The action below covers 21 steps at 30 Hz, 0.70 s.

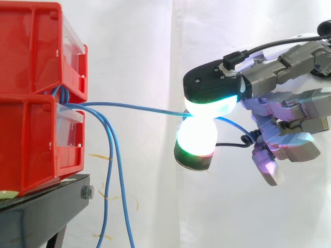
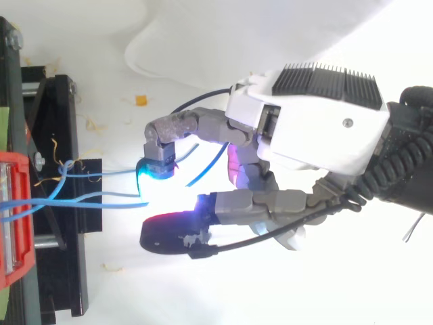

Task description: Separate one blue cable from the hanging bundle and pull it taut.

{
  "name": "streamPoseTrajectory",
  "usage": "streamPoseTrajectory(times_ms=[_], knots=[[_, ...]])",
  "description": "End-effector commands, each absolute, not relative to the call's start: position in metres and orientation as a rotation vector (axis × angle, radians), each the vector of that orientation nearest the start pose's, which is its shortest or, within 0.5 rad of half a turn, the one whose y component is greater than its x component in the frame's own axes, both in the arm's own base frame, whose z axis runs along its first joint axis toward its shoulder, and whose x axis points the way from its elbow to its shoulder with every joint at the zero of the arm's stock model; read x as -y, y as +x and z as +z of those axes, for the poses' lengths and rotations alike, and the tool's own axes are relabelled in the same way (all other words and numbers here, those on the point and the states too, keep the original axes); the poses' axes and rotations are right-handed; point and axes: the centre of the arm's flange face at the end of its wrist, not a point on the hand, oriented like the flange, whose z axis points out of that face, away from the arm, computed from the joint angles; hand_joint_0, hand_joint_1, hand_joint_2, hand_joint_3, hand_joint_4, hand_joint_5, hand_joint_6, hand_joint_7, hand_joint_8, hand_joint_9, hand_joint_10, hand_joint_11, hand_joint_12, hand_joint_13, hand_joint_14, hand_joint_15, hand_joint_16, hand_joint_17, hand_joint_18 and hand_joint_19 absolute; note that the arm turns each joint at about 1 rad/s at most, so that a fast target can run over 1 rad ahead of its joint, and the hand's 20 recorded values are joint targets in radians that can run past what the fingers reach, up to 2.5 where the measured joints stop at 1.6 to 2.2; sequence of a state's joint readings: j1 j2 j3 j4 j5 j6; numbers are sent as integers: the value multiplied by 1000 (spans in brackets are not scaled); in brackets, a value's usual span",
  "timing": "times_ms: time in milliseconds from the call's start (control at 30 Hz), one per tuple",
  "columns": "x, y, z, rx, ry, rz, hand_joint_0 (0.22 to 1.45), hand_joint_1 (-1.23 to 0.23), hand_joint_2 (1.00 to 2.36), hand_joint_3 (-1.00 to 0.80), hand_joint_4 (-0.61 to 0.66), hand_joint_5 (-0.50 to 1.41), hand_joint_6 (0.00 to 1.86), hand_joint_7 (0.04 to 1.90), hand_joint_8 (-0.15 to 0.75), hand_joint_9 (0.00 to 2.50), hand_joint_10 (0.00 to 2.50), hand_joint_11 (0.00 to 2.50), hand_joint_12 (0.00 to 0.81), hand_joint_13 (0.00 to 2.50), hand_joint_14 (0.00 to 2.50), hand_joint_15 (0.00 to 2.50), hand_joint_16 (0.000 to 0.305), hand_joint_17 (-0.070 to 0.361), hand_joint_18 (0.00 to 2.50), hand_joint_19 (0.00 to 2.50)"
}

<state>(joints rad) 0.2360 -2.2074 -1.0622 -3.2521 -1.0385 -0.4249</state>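
Blue cable, a single strand, runs almost level from the gap between the two stacked red bins across to the hand. It is pinched between two glowing pads, one above and one below. The line is close to straight, with only a faint bow near the bins. The rest of the bundle arcs out of the same gap and hangs down in front of the black stand, well apart from the held strand. A short tail carries on past the pinch and curls down behind the pads, so the hold sits a little way in from the end.

From where I stand it looks thin, light and limp, with just enough spring to keep a curve. The jacket looks smooth, so I'd guess it could slide through those rounded pads under a hard pull. A firm squeeze on the straight stretch seems the sensible hold. Its far end is anchored somewhere between the bins, and I can't see how.

I can read no writing on the cable, the bins or the white curtain.
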Motion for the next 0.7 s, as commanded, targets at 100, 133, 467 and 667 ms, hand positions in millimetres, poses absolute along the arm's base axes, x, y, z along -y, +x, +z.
streamPoseTrajectory(times_ms=[100,133,467,667], knots=[[15,721,335,-1450,1122,500,691,-728,1068,23,148,128,507,1198,185,2126,22,556,393,1655,21,711,64,143,1201,622],[15,720,334,-1458,1125,496,692,-728,1071,16,147,128,507,1198,191,2126,21,552,393,1654,19,706,64,143,1201,624],[16,717,330,-1547,1112,551,695,-727,1057,19,153,127,507,1200,189,2121,24,557,390,1651,22,712,63,142,1200,624],[23,713,334,-1562,1114,554,697,-725,1046,21,156,126,507,1198,187,2120,23,546,390,1649,19,711,63,142,1197,625]])
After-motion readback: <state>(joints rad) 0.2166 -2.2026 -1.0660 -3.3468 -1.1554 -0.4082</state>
